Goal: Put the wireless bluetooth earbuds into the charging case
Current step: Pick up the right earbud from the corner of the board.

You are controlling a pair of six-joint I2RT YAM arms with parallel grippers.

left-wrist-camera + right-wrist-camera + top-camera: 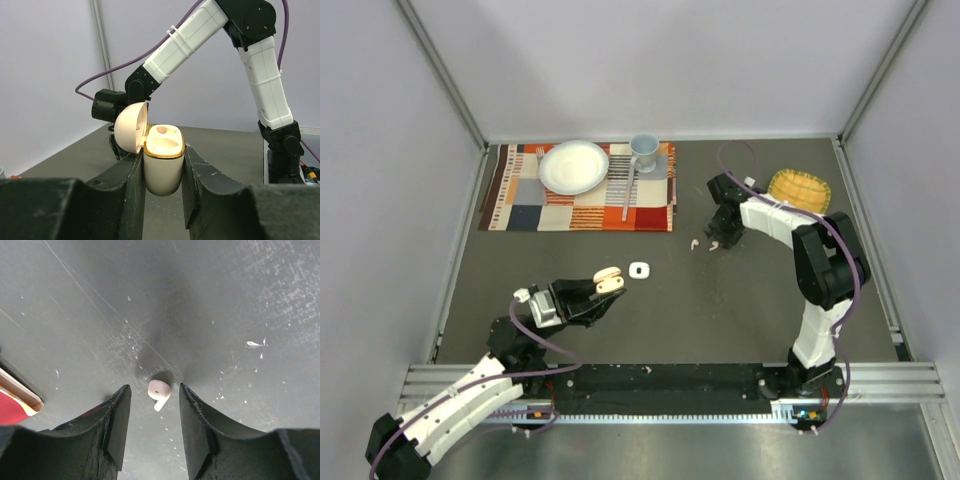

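My left gripper [609,284] is shut on a cream charging case [609,279] and holds it above the table. In the left wrist view the case [161,172] is clamped upright between the fingers, its lid [131,128] is swung open, and its two sockets look empty. My right gripper [719,241] is open and low over the table. In the right wrist view a white earbud [159,391] lies on the table between the open fingers [119,420], touching neither. Another tiny earbud [694,243] lies just left of that gripper. The other earbuds are not visible.
A small white closed case [639,270] lies on the table right of the held case. A patterned placemat [525,205] at the back carries a white plate [573,166], a cup [644,150] and a spoon [629,188]. A yellow dish [798,187] sits back right.
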